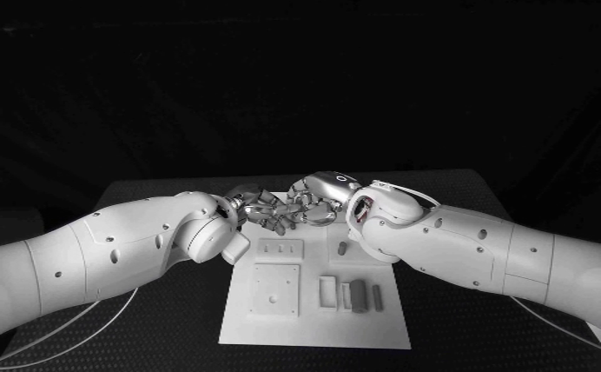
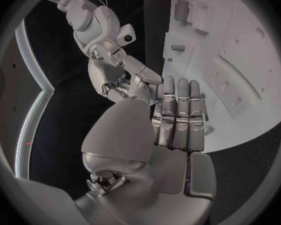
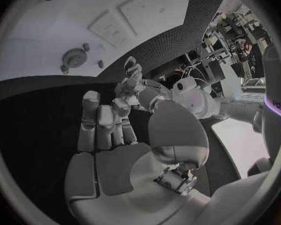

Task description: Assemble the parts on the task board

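While both hands meet, task board lies nearer.

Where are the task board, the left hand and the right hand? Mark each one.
task board [image 1: 313, 330], head view, bare near edge of the white plate.
left hand [image 2: 178, 115], left wrist view, on its extended fingers.
right hand [image 3: 109, 130], right wrist view, on its fingers above the palm.
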You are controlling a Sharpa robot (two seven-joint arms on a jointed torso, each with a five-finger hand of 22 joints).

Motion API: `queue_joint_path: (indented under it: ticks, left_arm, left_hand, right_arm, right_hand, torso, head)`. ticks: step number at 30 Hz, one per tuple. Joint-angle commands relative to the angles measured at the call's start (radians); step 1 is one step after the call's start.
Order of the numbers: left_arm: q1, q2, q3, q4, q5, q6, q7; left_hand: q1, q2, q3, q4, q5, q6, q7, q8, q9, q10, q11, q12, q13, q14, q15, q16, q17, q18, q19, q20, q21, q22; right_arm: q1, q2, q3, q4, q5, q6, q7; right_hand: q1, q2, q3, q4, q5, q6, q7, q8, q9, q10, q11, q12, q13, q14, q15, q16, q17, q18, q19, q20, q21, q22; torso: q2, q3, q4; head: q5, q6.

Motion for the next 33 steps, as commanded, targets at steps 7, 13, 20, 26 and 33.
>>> queue_joint_path:
  ticks: [7,13,20,26,33]
  left_arm:
    - [0.002,0.005,0.003,0.006,0.032,0.032,0.02]
    - [0.002,0.007,0.003,0.004,0.049,0.042,0.012]
    - [0.001,0.01,0.003,0.002,0.054,0.045,-0.001]
    - [0.0,0.011,0.003,0.0,0.063,0.047,-0.007]
    - [-0.001,0.013,0.002,0.0,0.083,0.073,-0.02]
  left_hand:
    - [-0.025,-0.049,0.017,0.01,0.192,0.022,-0.007,-0.026,0.034,0.002,0.002,-0.01,0.036,0.01,0.003,-0.036,0.036,-0.015,0.007,0.0,-0.012,0.006]
    - [-0.161,-0.092,0.052,0.009,0.317,0.013,0.0,-0.05,0.05,-0.012,0.008,-0.026,0.057,0.003,0.009,-0.065,0.057,-0.015,-0.004,0.005,-0.025,0.014]
    - [-0.211,-0.112,0.076,0.008,0.32,0.007,0.004,-0.061,0.06,-0.021,0.012,-0.034,0.07,-0.001,0.012,-0.08,0.069,-0.015,-0.011,0.008,-0.03,0.021]
    - [-0.222,-0.114,0.092,0.005,0.349,0.009,0.003,-0.064,0.067,-0.022,0.012,-0.035,0.078,0.001,0.012,-0.084,0.078,-0.015,-0.012,0.008,-0.031,0.027]
    - [-0.291,-0.145,0.107,0.001,0.447,0.002,0.006,-0.072,0.09,-0.03,0.013,-0.038,0.11,0.001,0.014,-0.098,0.105,-0.015,-0.017,0.009,-0.037,0.042]
  right_arm:
    - [-0.003,0.009,-0.008,-0.005,-0.011,0.036,0.005]
    - [-0.004,0.011,-0.012,-0.004,-0.011,0.037,0.006]
    - [-0.005,0.013,-0.013,-0.004,-0.011,0.037,0.007]
    - [-0.007,0.013,-0.013,-0.005,-0.011,0.036,0.006]
    - [-0.007,0.014,-0.013,-0.006,-0.011,0.037,0.006]
  right_hand:
    - [-0.001,0.008,0.001,-0.005,0.003,0.236,-0.009,0.003,0.001,-0.007,-0.014,0.003,0.001,0.001,-0.008,0.002,0.001,0.008,0.006,-0.001,0.007,0.014]
    - [-0.001,0.008,0.001,-0.005,0.003,0.236,-0.009,0.002,0.002,-0.007,-0.014,0.002,0.001,0.002,-0.009,0.002,0.001,0.008,0.006,-0.001,0.007,0.014]
    - [-0.001,0.008,0.001,-0.006,0.003,0.236,-0.009,0.002,0.002,-0.007,-0.014,0.002,0.001,0.003,-0.009,0.002,0.002,0.008,0.006,-0.001,0.007,0.014]
    - [-0.001,0.008,0.002,-0.006,0.002,0.237,-0.009,0.002,0.003,-0.006,-0.014,0.002,0.001,0.004,-0.009,0.002,0.003,0.008,0.006,-0.001,0.007,0.014]
    - [-0.001,0.008,0.002,-0.007,0.002,0.237,-0.009,0.002,0.003,-0.006,-0.014,0.002,0.001,0.004,-0.009,0.002,0.004,0.008,0.007,-0.002,0.007,0.014]
  torso:
    - [0.001,0.0004,-0.0003]
    - [0.0,0.0003,0.0001]
    - [0.001,0.001,-0.0005]
    - [0.0,0.0006,-0.0003]
    - [0.001,0.0002,0.0001]
  head:
    - [-0.002,0.0]
    - [-0.002,-0.003]
    - [-0.002,-0.005]
    - [-0.004,-0.008]
    - [-0.007,-0.011]
